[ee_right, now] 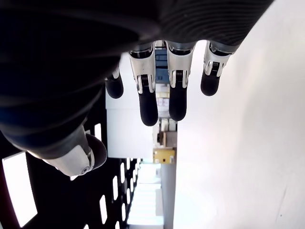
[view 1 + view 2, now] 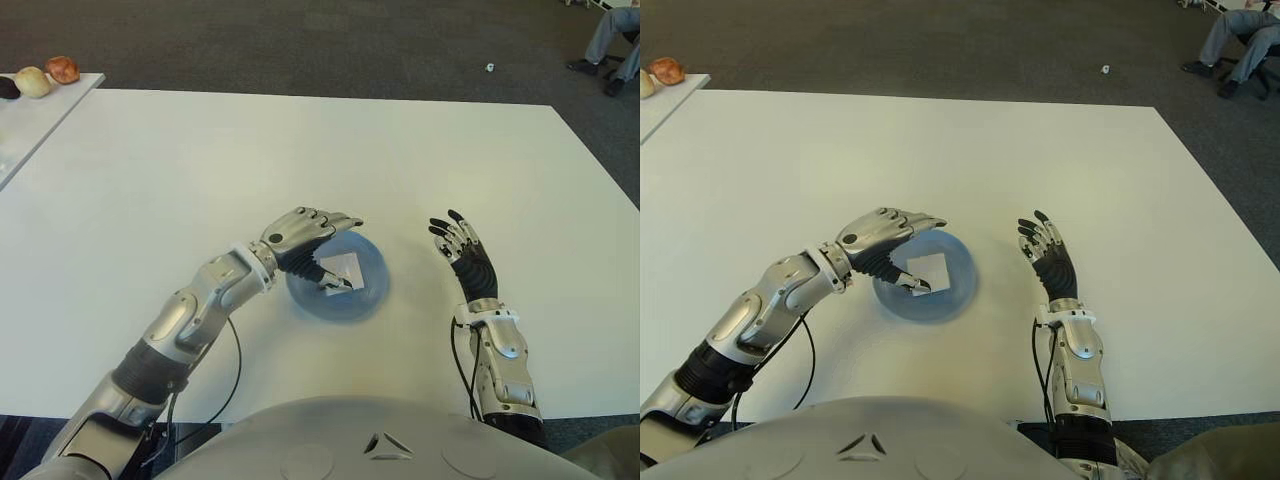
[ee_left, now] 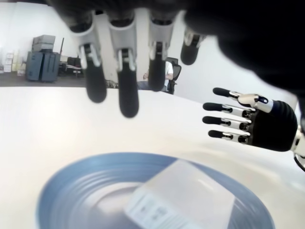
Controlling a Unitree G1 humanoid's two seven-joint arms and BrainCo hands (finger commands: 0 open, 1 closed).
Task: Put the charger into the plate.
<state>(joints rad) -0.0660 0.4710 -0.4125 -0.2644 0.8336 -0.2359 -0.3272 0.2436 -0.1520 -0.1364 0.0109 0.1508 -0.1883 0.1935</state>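
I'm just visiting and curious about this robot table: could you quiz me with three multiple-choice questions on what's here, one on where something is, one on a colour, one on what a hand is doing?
1. Where is the white charger?
A. In the plate
B. On the bare table
C. In the right hand

2. What colour is the plate?
A. Red
B. Blue
C. Green

3. What is the left hand doing?
A. Gripping the charger
B. Hovering open over the plate
C. Resting on the floor

Answers:
1 A, the charger lies inside the plate.
2 B, its rim is blue.
3 B, its fingers hang spread above the charger; the right hand shows open beside the plate, on its right.
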